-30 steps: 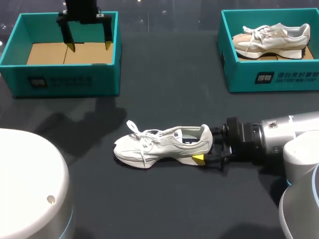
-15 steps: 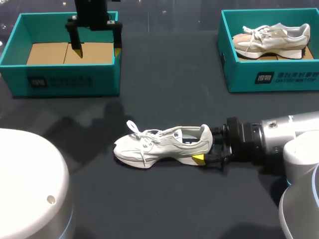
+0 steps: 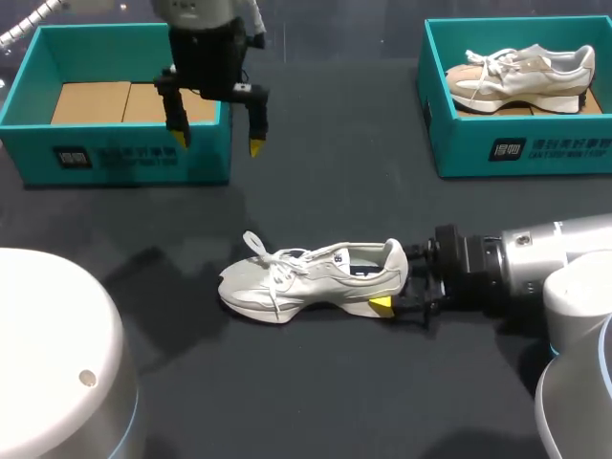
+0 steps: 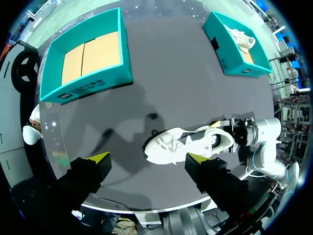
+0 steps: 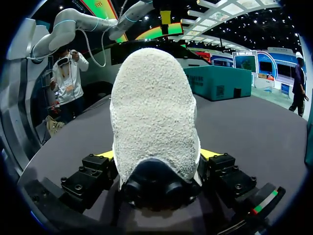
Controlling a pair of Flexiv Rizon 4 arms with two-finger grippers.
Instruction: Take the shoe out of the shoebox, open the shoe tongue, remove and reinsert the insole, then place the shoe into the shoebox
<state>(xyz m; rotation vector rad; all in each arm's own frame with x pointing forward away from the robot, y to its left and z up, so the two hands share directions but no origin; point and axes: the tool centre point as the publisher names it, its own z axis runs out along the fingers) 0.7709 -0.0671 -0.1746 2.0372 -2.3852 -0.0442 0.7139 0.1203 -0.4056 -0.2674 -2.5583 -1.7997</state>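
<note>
As the count runs from left to right, it comes to two teal shoeboxes, two pale shoes and two tools, all on one dark desk [image 3: 335, 191].

First up, the left shoebox [image 3: 115, 158] at the far left corner, showing only its brown cardboard floor [image 3: 96, 100]. Hovering just over its near right corner is the left tool [image 3: 216, 142], hanging from the left arm [image 3: 206, 38]. Its yellow-tipped fingers are spread wide apart and there is nothing between them. From its own wrist camera the shoe lies well below it.

Centre of the desk now: the shoe [image 3: 306, 282] is out of any box, toe towards the left, heel towards the right. It is an off-white and light grey runner with a thick pale sole. The white laces [image 3: 273, 268] are loose, with one loop flaring out near the toe. The mouth gapes, showing a dark lining inside. Up close, the heel is nubbly white fabric with a dark patch low down.

At that heel, the right tool [image 3: 394, 284] comes in flat along the desk on the right arm [image 3: 516, 268]. Its fingers are closed against the heel from both sides, with yellow tips peeking out either side.

Far right corner, the right shoebox [image 3: 516, 153] holds the second shoe [image 3: 521, 78], cream and tan.
</note>
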